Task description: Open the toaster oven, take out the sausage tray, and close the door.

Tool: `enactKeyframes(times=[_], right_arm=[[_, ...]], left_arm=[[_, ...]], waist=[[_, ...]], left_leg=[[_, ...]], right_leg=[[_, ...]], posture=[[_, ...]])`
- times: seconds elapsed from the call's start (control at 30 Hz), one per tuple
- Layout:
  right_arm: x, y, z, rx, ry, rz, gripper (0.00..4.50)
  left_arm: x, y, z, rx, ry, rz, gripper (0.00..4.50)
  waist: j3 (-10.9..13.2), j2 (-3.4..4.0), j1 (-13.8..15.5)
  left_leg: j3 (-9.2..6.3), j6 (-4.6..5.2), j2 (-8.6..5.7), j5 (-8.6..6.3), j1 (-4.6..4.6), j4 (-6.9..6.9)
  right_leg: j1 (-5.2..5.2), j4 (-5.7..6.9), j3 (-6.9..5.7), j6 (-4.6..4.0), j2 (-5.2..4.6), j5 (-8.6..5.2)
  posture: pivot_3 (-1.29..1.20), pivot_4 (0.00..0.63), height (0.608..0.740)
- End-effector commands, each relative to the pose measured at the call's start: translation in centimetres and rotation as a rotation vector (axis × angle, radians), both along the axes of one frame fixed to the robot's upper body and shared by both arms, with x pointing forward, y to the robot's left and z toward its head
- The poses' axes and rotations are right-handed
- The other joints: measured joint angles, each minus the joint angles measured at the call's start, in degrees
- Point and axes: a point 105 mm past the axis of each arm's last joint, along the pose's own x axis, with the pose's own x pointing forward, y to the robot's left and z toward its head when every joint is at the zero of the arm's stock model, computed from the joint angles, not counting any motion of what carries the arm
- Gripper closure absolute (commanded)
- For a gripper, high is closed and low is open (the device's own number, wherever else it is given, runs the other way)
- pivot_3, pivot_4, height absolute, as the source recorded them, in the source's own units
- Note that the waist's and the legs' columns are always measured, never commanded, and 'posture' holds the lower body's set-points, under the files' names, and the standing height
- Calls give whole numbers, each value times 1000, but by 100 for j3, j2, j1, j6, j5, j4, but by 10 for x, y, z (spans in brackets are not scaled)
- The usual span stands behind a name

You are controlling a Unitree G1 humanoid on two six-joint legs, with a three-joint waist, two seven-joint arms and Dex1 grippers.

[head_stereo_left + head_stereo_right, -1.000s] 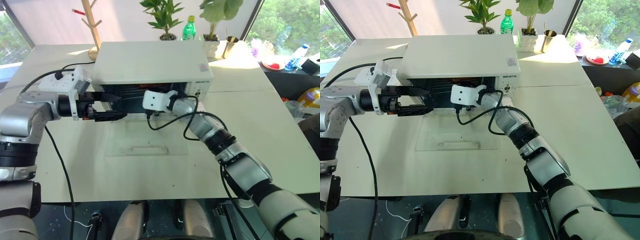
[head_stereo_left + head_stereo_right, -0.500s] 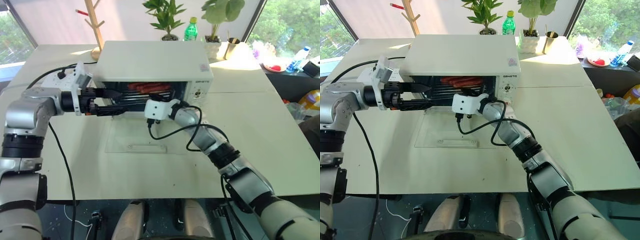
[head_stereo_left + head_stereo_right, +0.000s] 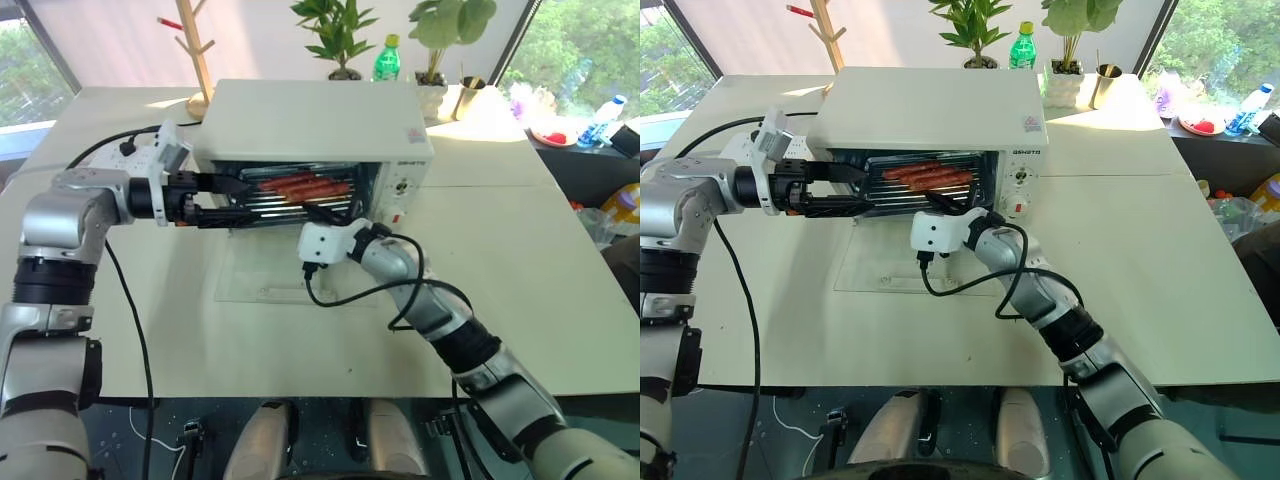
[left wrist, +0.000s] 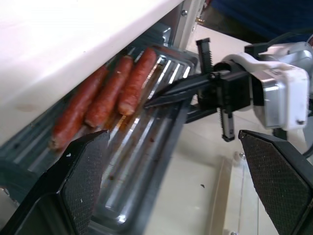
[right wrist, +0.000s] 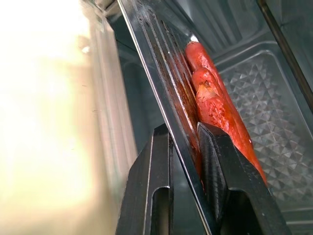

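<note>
moved: tray [image 3: 290, 195] now slid partway out of oven [image 3: 315, 125]
right gripper [image 5: 188, 161]: clamps tray edge
left gripper [image 3: 235, 198]: spread wide, empty
in view: tray's back half inside

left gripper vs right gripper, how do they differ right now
The left gripper is open and holds nothing; the right gripper is shut on the front rim of the sausage tray. The left gripper sits at the tray's left end, the right gripper at its front right. Both have black fingers and are at the toaster oven.
</note>
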Motion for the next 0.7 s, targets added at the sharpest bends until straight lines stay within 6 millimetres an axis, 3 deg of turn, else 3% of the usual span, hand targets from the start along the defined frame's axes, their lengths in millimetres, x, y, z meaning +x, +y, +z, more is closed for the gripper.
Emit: enactKeyframes(times=[0.03,0.7], right_arm=[[-6,-19,1,-1,0,-38,4212],[-47,-43,10,22,-71,51,4212]], left_arm=[[4,7,23,5,-96,34,0],[4,7,19,20,-82,5,0]], waist=[[0,0,24],[1,-2,100]], left_leg=[[0,0,0,0,0,0],[-3,9,0,-2,1,1]], right_leg=[[1,-1,0,0,0,0],[9,-8,-1,1,1,-1]], posture=[[0,150,717],[0,150,717]])
